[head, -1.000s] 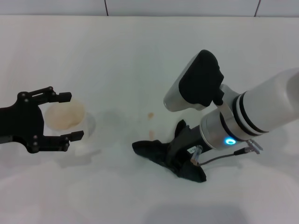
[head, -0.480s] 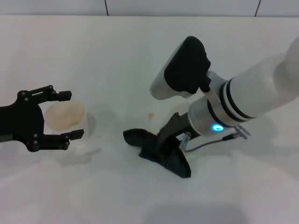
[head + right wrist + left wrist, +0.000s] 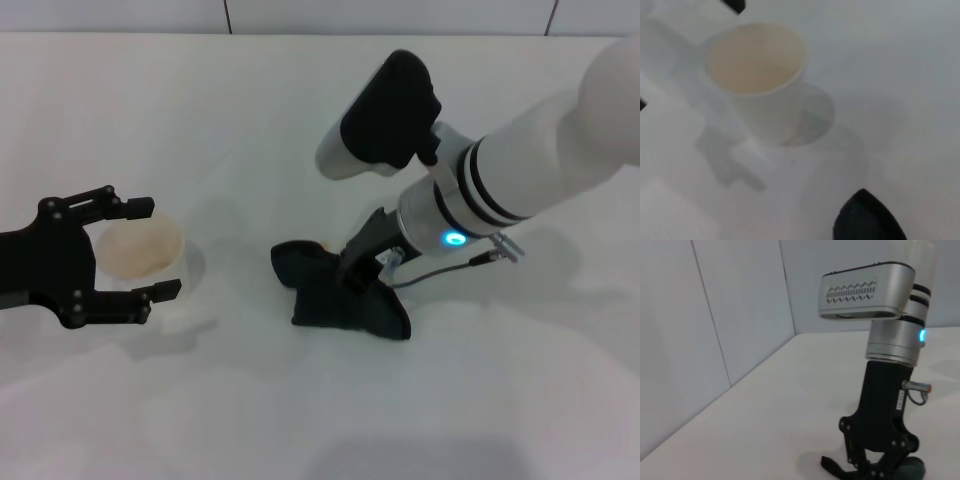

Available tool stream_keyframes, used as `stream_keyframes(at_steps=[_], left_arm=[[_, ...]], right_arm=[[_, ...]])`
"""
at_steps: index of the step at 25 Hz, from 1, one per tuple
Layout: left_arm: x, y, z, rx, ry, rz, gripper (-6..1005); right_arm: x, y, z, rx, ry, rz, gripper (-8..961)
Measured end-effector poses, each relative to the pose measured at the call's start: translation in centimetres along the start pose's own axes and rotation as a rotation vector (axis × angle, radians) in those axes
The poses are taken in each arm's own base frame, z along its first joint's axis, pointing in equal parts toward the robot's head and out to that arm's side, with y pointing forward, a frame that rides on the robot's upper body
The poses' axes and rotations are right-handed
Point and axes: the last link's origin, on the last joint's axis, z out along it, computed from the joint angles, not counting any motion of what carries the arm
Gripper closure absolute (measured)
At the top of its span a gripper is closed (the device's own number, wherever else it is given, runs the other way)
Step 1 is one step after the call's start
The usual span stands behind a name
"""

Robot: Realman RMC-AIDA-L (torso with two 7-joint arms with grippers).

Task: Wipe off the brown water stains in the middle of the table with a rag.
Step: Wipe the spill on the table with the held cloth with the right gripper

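The dark rag (image 3: 335, 295) lies crumpled on the white table (image 3: 250, 120) near the middle. My right gripper (image 3: 365, 268) is shut on it and presses it down; the left wrist view shows the same gripper (image 3: 874, 467) standing upright on the rag (image 3: 912, 471). The brown water stains are almost wholly under the rag, with only a small brown speck (image 3: 325, 247) at its far edge. My left gripper (image 3: 152, 248) stays open at the left, its fingers on either side of a translucent cup (image 3: 135, 250).
The cup (image 3: 757, 70) holds brownish liquid and stands a hand's width left of the rag (image 3: 865, 222). A tiled wall (image 3: 390, 15) runs behind the table's far edge.
My right arm has dragged the rag left and away from me, over the spot where the brown stains showed. The left gripper and the cup have not moved.
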Motion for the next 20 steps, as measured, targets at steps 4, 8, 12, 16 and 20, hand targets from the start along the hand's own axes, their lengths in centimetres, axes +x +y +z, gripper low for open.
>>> stream_keyframes(at_steps=[4,8,12,16,20], left_arm=[[0.0,0.0,0.0,-0.001,0.002,-0.003,105],[0.0,0.1,0.0,-0.001,0.003,-0.005,105],[0.0,0.1,0.0,-0.002,0.002,-0.005,105],[-0.1,0.1,0.0,0.000,0.002,-0.007,106],[-0.1,0.1,0.0,0.001,0.000,-0.009,106]], right_arm=[[-0.5,-0.6,-0.3,0.015,-0.021,0.000,864],[-0.6,-1.1,-0.5,0.040,-0.028,-0.003,864],[-0.4,-1.7,-0.5,0.060,-0.023,0.003,864],[-0.2,-2.7,-0.7,0.083,-0.027,0.026,865],[0.2,-3.5,-0.9,0.109,-0.032,0.048,865]])
